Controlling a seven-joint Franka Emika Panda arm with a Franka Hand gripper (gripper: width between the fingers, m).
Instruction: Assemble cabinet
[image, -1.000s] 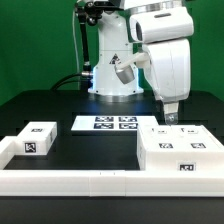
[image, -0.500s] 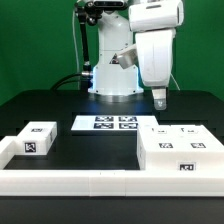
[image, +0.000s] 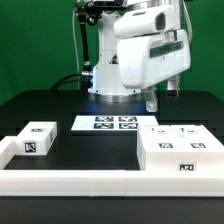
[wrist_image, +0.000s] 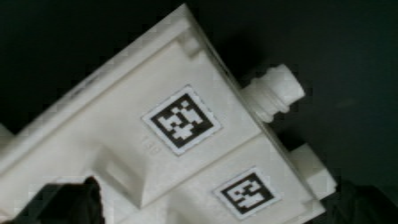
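Gripper aloft, cabinet apart below it, toward exterior view's right

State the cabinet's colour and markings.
The cabinet is white with black-and-white square tags, clearest in the wrist view.

No word, number or brand could be read anywhere. The only signs were black-and-white square tags. Several stood on the top of the cabinet and one on its front, four were printed on the marker board, and two marked the small white block. The wrist view showed two more on a white part.
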